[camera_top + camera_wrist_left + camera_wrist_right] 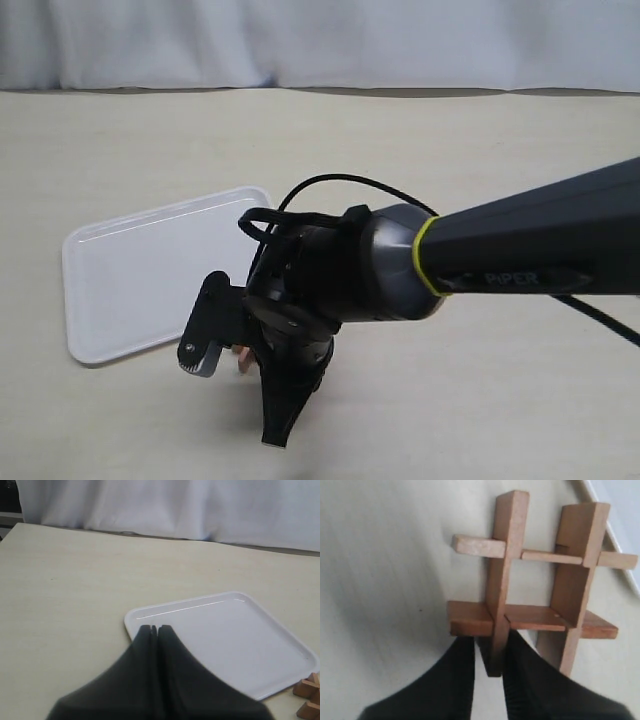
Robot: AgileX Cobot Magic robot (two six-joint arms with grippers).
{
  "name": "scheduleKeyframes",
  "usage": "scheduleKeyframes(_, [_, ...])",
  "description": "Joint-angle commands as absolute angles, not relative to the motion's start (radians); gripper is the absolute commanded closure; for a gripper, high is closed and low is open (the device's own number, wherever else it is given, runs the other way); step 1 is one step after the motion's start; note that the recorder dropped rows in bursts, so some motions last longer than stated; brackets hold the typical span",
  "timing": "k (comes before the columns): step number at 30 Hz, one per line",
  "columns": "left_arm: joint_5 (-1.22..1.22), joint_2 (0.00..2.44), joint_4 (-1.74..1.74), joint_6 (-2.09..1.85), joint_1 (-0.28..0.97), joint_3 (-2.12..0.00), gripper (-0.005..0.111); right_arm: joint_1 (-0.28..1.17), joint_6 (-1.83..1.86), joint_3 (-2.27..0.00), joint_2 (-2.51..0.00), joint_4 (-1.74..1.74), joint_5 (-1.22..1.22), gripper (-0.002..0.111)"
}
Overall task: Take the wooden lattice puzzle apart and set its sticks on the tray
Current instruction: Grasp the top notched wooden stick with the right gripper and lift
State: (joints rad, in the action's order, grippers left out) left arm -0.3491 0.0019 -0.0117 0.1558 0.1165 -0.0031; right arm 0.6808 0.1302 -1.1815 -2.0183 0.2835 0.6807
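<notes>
Counter (450, 150) carries the tray (150, 280). The puzzle (535, 580) sits assembled on the counter just off the tray's corner. Our right tool (490, 650) is on it, fingers straddling the end of one stick (502, 580) with a narrow gap; we cannot tell if both pads touch. The stick's long axis runs straight out from the fingertips. The left tool (156, 629) is closed and empty held up short of the tray, farther from the puzzle.

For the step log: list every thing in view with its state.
tray: flat on the table, nothing seen on it.
wooden lattice puzzle: assembled, four sticks interlocked, on the table beside the tray.
left gripper: shut, holding nothing.
right gripper: fingers either side of one stick's end; clamped or not, cannot tell.
</notes>
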Motion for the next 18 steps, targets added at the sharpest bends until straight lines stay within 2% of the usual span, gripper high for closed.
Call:
scheduleKeyframes(1, [-0.346, 0.000, -0.015, 0.158, 0.116, 0.000, 0.107, 0.675, 0.126, -1.184, -2.018, 0.304, 0.674, 0.104])
scheduleKeyframes(18, [-0.346, 0.000, -0.015, 0.158, 0.116, 0.000, 0.107, 0.675, 0.162, -1.184, -1.878, 0.308, 0.766, 0.104])
